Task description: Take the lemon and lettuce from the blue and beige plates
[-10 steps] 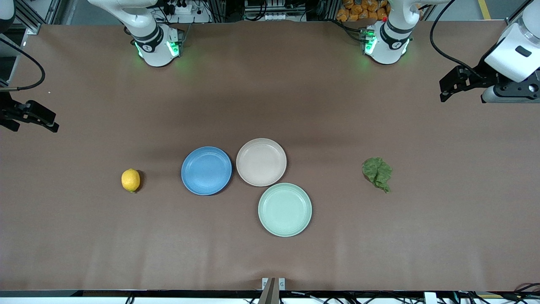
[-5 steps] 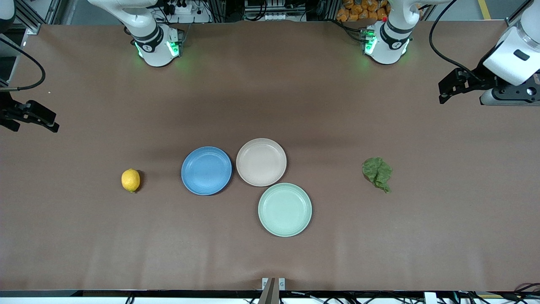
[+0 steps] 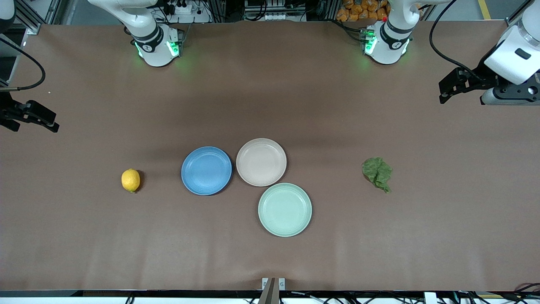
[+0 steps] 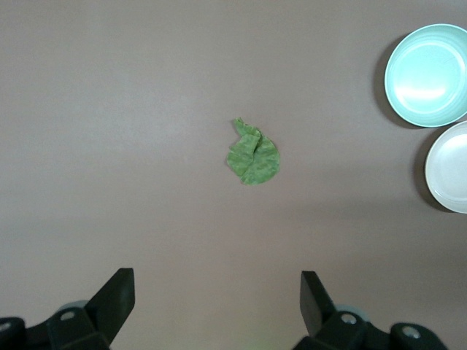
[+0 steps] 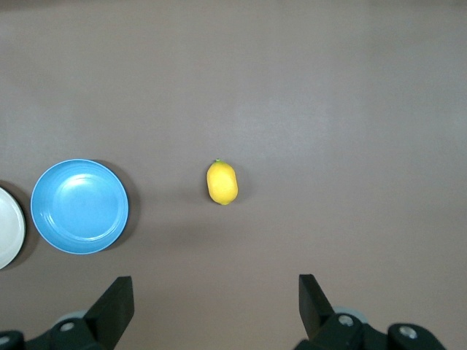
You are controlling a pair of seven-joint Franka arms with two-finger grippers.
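Observation:
The lemon lies on the bare table toward the right arm's end, beside the empty blue plate. The empty beige plate lies just beside the blue one. The lettuce lies on the bare table toward the left arm's end. My left gripper is open and empty, high over the table's left-arm end; its wrist view shows the lettuce well ahead of the gripper. My right gripper is open and empty over the right-arm end; its wrist view shows the lemon, the blue plate and the gripper.
An empty mint-green plate lies nearer the front camera, touching the beige plate; it also shows in the left wrist view beside the beige plate. The arm bases stand along the table's robot side.
My left gripper has shifted very slightly over the table's end. The lemon, lettuce, plates and right arm have not moved.

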